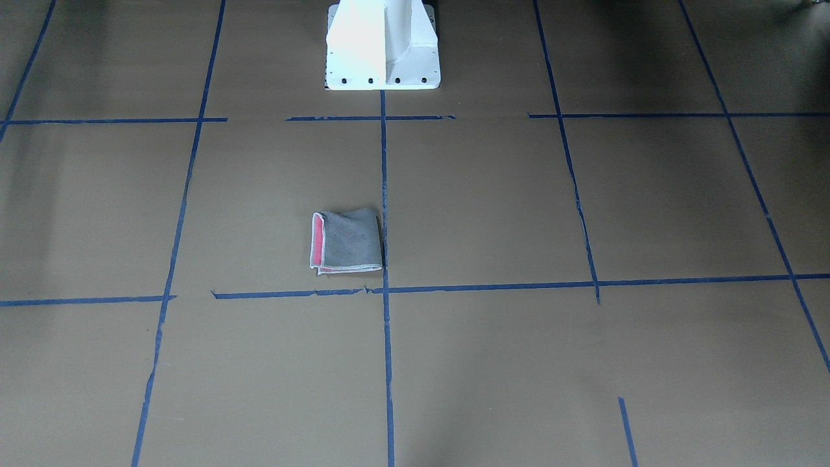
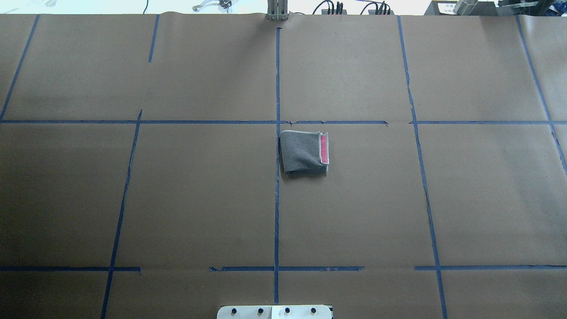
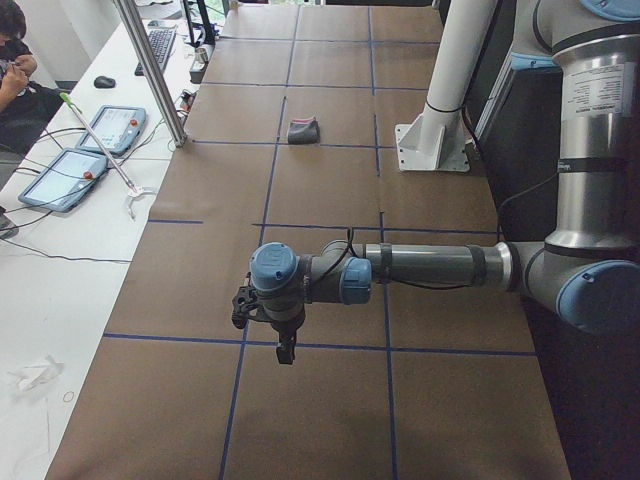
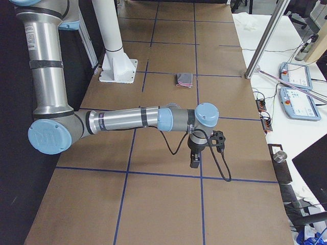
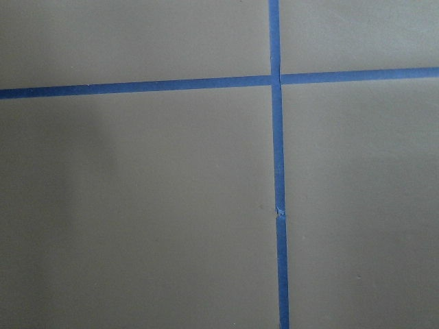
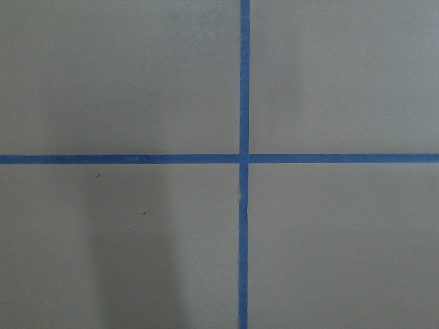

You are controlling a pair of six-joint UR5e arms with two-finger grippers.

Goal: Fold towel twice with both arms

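The paper-covered table (image 2: 177, 199) is filling each view. The left arm (image 3: 430, 265) and right arm (image 4: 127, 120) are stretching across mid-frame in the side views. The towel (image 2: 301, 153) is lying folded, grey up, just right of the overhead view's centre. The left gripper (image 3: 285, 352) and right gripper (image 4: 194, 162) are pointing down; I cannot tell whether they are wide or narrow.

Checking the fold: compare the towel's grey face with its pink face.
On the towel, the grey face lies uppermost and covers nearly all of it; the pink face shows only as a narrow strip. The grey face reaches the centre tape line; the pink face lies at the opposite edge, toward the robot's right. Both carry a whitish stitched edge.
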